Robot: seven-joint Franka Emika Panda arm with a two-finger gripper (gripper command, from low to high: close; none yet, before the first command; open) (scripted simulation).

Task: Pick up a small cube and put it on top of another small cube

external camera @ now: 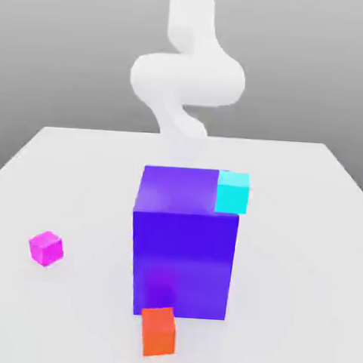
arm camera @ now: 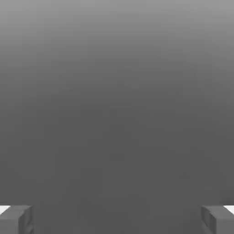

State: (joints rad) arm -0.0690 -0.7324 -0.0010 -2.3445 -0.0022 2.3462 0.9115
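Pincer (arm camera: 117,219): fingers (arm camera: 16,219) spread wide, holding nothing, touching nothing. Small pink cube (external camera: 46,249): on surface (external camera: 303,222), near the exterior view's left edge, well apart from big blue block (external camera: 184,241).

White table (external camera: 303,222), big blue-purple block (external camera: 184,253) mid-table, orange-red cube (external camera: 159,331) near, small magenta cube (external camera: 45,248) left, cyan cube (external camera: 232,192) by the block's upper right.

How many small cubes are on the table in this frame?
3. The small glossy magenta-pink cube sits alone toward the exterior view's left; the small orange-red cube is in front of the big blue-purple block; the small cyan cube is by its upper right. Others may hide behind it.
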